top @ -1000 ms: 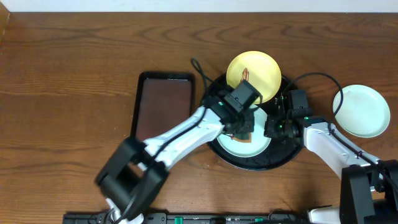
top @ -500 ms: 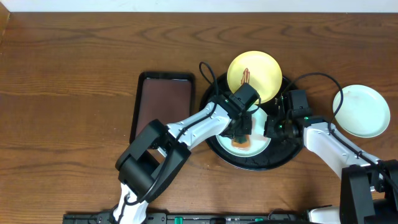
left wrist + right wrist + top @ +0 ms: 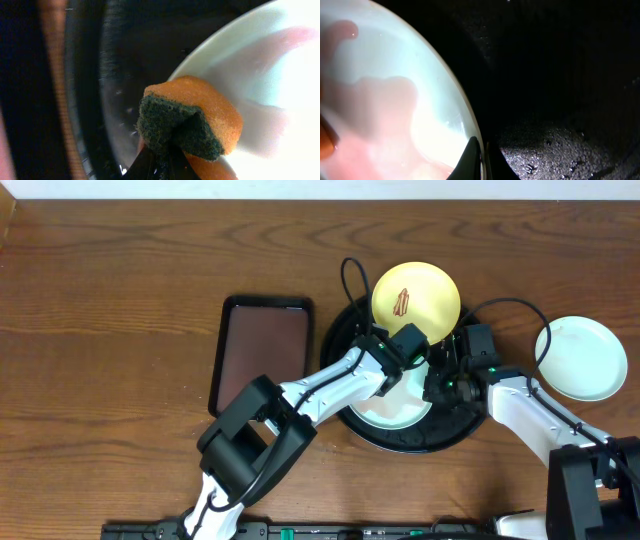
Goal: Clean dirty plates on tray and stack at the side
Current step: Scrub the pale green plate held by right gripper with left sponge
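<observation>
Sweeping off the mint plate's (image 3: pixel 393 410) middle, the left gripper (image 3: pixel 160 161), clamped on a folded sponge (image 3: pixel 192 122), now sits at its far rim. That plate lies in the tray (image 3: pixel 400 443), nearer the table's right edge. The right gripper (image 3: pixel 476 157) pinches its right rim. Pale and glossy, it looks stiff, light and slippery; the rim seems the 1 safe hold.

- A rectangular brown tray (image 3: pixel 262 352) with a dark raised rim lies flat.
- An orange sponge (image 3: pixel 215 112) is folded, its dark green scouring side showing.
- A thin black cable (image 3: pixel 508 300) arcs on the right.
</observation>
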### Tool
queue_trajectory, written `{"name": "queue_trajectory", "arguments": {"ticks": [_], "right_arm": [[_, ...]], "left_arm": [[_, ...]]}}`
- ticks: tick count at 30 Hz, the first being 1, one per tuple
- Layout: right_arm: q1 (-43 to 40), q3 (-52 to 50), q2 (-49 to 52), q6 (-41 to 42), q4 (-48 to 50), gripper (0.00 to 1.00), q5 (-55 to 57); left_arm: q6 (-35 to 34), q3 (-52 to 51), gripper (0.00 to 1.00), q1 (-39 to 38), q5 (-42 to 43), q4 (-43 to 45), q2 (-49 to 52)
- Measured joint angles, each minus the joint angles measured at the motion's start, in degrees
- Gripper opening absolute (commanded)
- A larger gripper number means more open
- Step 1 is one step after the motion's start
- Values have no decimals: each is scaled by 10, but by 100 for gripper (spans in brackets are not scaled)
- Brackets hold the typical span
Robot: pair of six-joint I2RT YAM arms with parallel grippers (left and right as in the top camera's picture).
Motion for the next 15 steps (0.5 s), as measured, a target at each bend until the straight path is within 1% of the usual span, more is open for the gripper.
{"name": "queue_trajectory", "arguments": {"ticks": [4, 8, 12, 15], "right_arm": [[1, 0, 0, 0, -2, 1, -2], [1, 2, 0, 0, -2, 1, 7], [1, 2, 0, 0, -2, 1, 10], [1, 2, 0, -3, -2, 1, 10]], "left_arm": [[3, 30, 7, 2, -48, -48, 2], [10, 67, 7, 22, -102, -106, 2], [3, 97, 7, 31, -122, -139, -4], [-7, 98, 7, 36, -114, -167, -31]]}}
